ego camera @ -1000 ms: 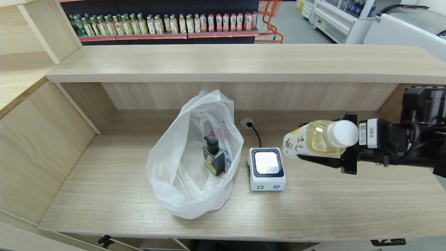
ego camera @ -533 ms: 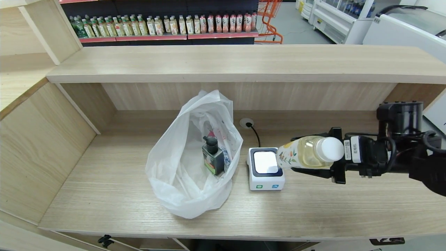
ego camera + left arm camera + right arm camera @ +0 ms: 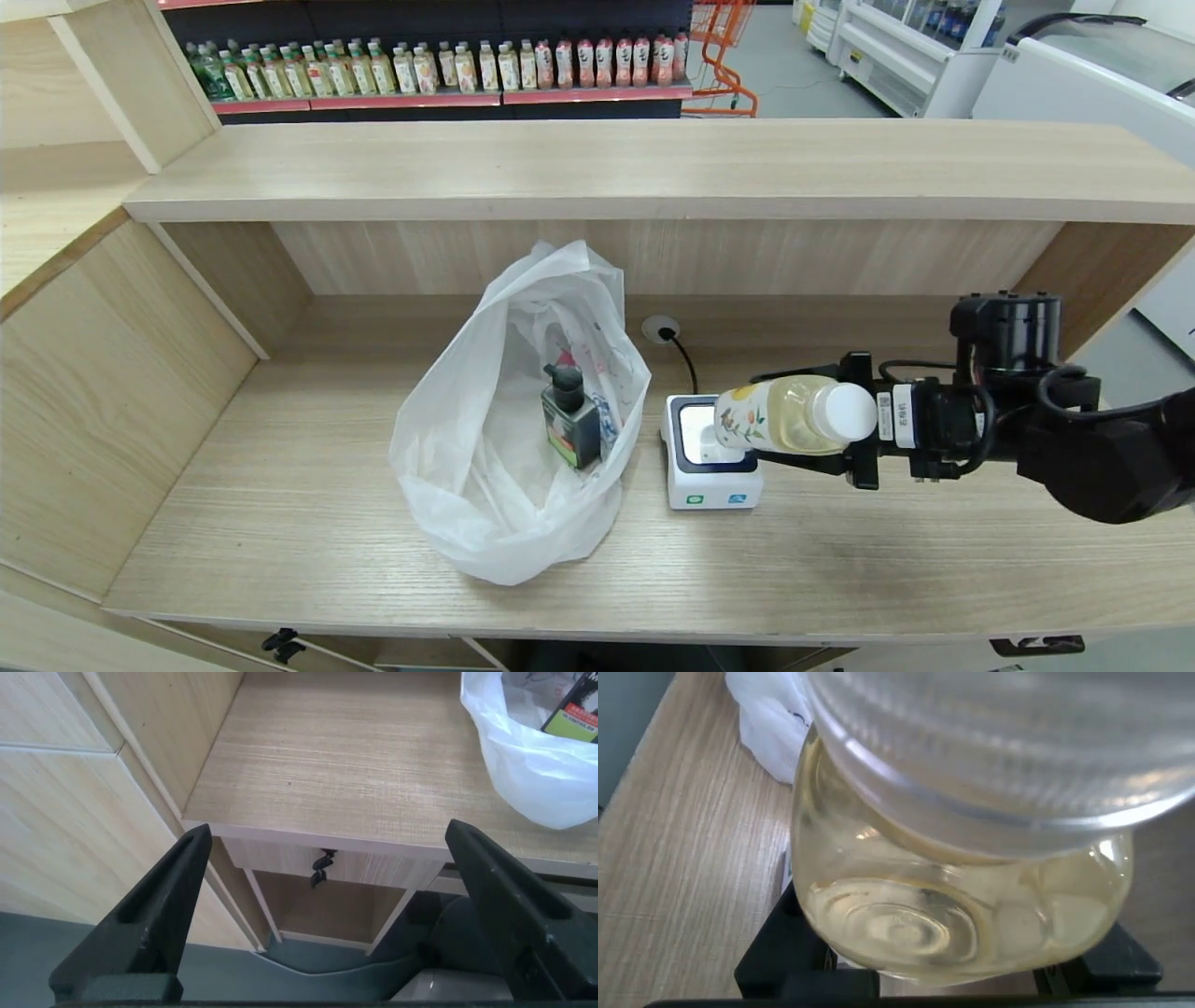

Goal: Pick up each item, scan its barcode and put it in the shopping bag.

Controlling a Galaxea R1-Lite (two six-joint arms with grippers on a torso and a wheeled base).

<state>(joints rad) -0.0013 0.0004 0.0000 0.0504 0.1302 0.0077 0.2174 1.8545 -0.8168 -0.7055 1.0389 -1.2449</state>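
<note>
Wood-grain bench (image 3: 280, 523) with a raised back ledge; store shelves of drink bottles (image 3: 439, 65) run behind it.

Right end effector (image 3: 773, 417): clenched on a clear plastic bottle of pale yellow drink with a white cap and a flowered label (image 3: 805, 422). Black fingers (image 3: 812, 462) run along the bottle's upper and lower sides. The bottle is tilted, with its cap up toward the wrist and its base pointing down and away from it. In the right wrist view the bottle (image 3: 962, 859) sits between the two dark fingers (image 3: 775, 961), the liquid pooled at its far end.

White box-shaped scanner with a dark-framed glass window (image 3: 714, 490): directly below the tips of the right end effector. The bottle's base hangs over the window. Whether it touches the glass, I cannot tell. A black cable (image 3: 689, 364) runs from the scanner to a round port in the bench.

White thin plastic shopping bag (image 3: 467, 448): just past the scanner, on the side away from the right wrist, mouth open. A dark square pump bottle (image 3: 571, 425) stands inside it.

Left end effector (image 3: 322, 924): released, fingers (image 3: 149, 915) spread wide, nothing between them. It hangs off the bench's front edge (image 3: 346, 756), above the level of the top. The bag's lower bulge (image 3: 542, 775) lies beyond it on the bench.
</note>
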